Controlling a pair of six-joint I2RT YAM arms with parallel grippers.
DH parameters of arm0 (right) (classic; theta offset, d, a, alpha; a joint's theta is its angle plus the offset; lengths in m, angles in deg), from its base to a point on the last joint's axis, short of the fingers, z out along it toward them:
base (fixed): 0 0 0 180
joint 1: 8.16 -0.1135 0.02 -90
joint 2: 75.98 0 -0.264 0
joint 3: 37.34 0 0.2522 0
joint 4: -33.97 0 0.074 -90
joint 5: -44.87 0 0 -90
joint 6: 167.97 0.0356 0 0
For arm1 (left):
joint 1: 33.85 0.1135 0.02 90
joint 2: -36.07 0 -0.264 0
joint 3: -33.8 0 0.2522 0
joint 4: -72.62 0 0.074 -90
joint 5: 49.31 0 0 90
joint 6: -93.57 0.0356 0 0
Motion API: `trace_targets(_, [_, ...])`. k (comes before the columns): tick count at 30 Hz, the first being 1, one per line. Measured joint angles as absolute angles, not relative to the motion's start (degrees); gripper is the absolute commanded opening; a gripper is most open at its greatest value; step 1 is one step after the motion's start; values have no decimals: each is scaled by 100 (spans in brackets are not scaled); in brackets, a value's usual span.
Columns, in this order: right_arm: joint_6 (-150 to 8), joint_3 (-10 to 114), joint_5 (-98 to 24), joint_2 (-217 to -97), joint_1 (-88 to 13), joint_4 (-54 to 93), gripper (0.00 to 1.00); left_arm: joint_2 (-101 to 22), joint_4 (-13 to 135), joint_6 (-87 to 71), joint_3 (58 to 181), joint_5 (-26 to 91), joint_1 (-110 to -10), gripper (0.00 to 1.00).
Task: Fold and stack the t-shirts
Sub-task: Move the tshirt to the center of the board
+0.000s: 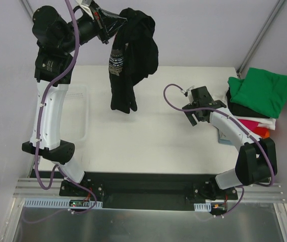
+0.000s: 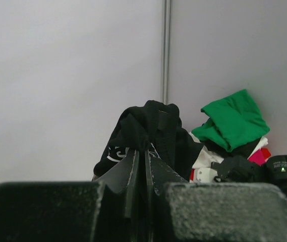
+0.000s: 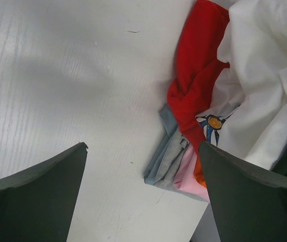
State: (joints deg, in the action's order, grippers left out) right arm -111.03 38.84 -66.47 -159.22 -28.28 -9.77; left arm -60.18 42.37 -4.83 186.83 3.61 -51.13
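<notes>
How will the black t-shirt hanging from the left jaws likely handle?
Probably floppy: the black t-shirt droops in loose folds from the shut left jaws. Likely light: one pinched bunch carries it. May land crumpled on the table.

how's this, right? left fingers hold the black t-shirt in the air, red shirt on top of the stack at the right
No: the top external view shows a green shirt on top of the stack, not red. The left fingers do hold the black t-shirt in the air.

both arms [image 1: 47,118]: white links, blk joints, purple cables [image 1: 165,95], dark grey pincer fingers [image 3: 32,196].
</notes>
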Motion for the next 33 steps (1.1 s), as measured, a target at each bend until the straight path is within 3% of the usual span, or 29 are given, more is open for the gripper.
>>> trace_targets(16, [-11103, 3884, -6566, -16095, -2826, -1030, 97, -6018, 4226, -483, 17999, 182, -5532, 0])
trace_targets(33, [-11103, 3884, -6568, -16125, -2715, -1030, 96, -7216, 4228, -308, 19830, 267, -6422, 0])
